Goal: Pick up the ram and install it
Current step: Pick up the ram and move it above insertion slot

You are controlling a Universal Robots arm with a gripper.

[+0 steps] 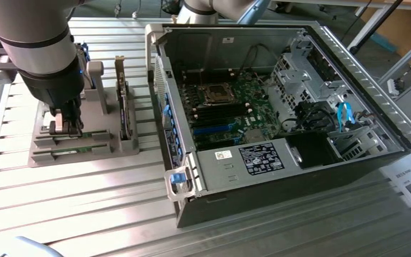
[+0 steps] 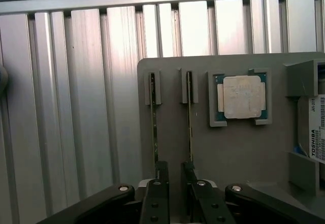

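The ram [image 2: 190,127] stands on edge in a slot of the grey holder [image 2: 238,153], with a second stick [image 2: 154,127] in the next slot and the processor [image 2: 241,97] in its pocket just beside. The pincer [image 2: 175,169] hangs over about the middle of the two sticks, jaws apart, nothing between them. The arm [image 1: 45,59] comes straight down onto the holder, at the exterior view's left of the open computer case [image 1: 277,176] on the slatted table [image 1: 84,203]
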